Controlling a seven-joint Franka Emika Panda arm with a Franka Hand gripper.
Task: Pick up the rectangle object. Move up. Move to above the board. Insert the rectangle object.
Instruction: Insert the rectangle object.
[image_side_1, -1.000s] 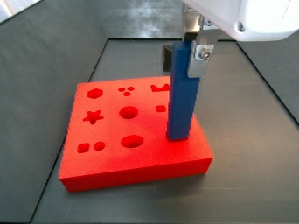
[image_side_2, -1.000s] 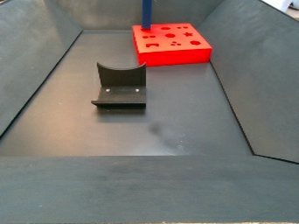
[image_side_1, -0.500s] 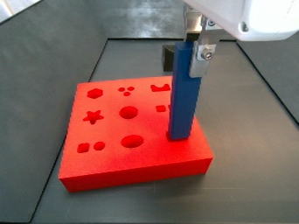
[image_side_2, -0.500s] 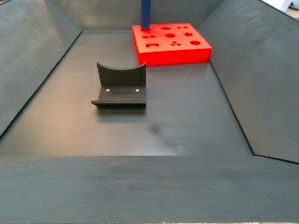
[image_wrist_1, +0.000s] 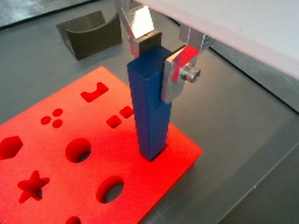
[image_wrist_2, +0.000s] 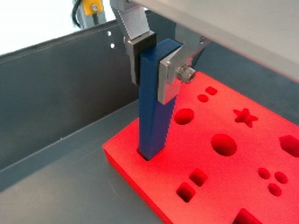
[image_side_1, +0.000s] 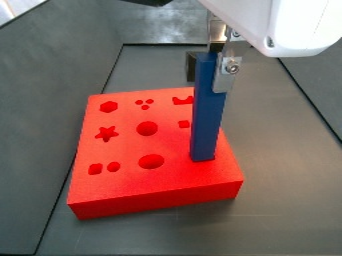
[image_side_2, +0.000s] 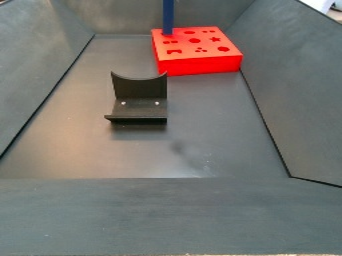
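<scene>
The tool carries two flat silver plate fingers with dark pads on their inner faces. A round screw head sits on the outer face of one plate in both wrist views. Directly above the tool, a side view shows a smooth white housing with rounded corners.

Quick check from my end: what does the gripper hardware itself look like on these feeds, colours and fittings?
The gripper, above the board, has flat silver plate fingers, one showing a round bolt head. Its housing is glossy white in a side view. A yellow bracket shows in the background of a wrist view. No markings are readable.
</scene>
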